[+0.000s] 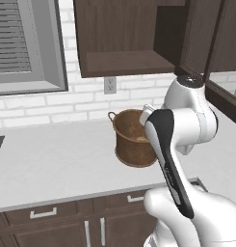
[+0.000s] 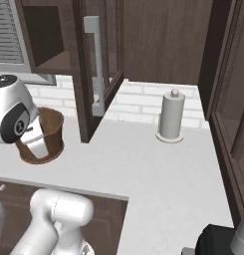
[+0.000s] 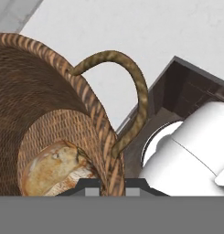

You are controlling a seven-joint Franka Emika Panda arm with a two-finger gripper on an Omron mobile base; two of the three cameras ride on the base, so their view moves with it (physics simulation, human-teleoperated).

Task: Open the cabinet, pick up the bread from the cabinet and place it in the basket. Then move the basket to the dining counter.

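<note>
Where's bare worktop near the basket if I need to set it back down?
Bare worktop runs from the basket left toward the window. Another patch lies between the open cabinet door and the paper towel holder. It is crowded at the basket, where the arm hangs.

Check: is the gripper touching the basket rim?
Touching. In the hand view the gripper straddles the basket wall, one fingertip on each side with no visible gap; the bread lies inside.
</note>
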